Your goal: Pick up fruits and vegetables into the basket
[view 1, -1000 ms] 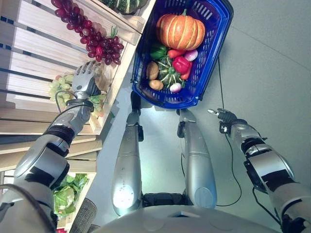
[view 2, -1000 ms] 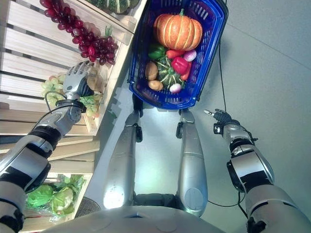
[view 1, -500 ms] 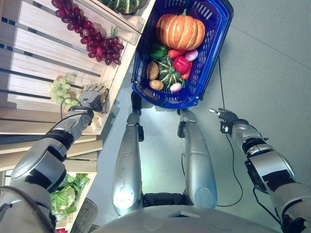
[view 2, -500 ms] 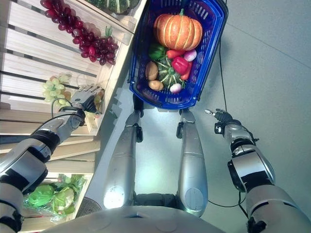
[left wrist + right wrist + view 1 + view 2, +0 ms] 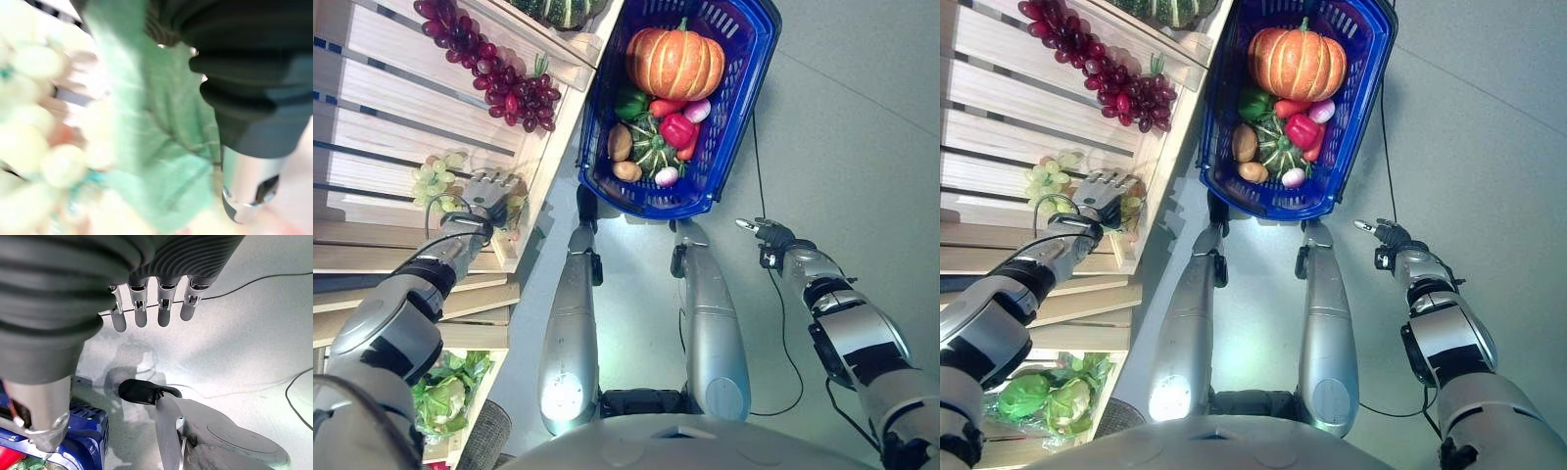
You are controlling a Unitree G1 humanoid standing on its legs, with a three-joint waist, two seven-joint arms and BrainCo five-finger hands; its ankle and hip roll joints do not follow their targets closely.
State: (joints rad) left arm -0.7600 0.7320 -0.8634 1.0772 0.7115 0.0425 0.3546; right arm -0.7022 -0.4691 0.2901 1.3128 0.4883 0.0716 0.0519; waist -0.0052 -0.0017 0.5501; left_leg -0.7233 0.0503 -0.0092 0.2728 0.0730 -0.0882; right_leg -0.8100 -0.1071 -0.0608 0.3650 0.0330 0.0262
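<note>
Since a second ago our left hand [image 5: 487, 192] moved sideways over the green grapes [image 5: 433, 179]; grip unreadable. Next: lift them to the basket [image 5: 736, 98]. Right hand [image 5: 146, 308] hangs open.

Both arms are silver-grey with black bands. Each hand, the left hand [image 5: 489, 191] and the right hand [image 5: 762, 230], has silver fingers with grey tips. Dark ribbed covers wrap the wrists.

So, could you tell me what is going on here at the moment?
The robot is gathering produce into the blue basket, which already holds a pumpkin, peppers and other vegetables. Its left hand is at the green grapes on the wooden shelf; whether it grips them is unclear. The right hand hangs open over the floor.
</note>
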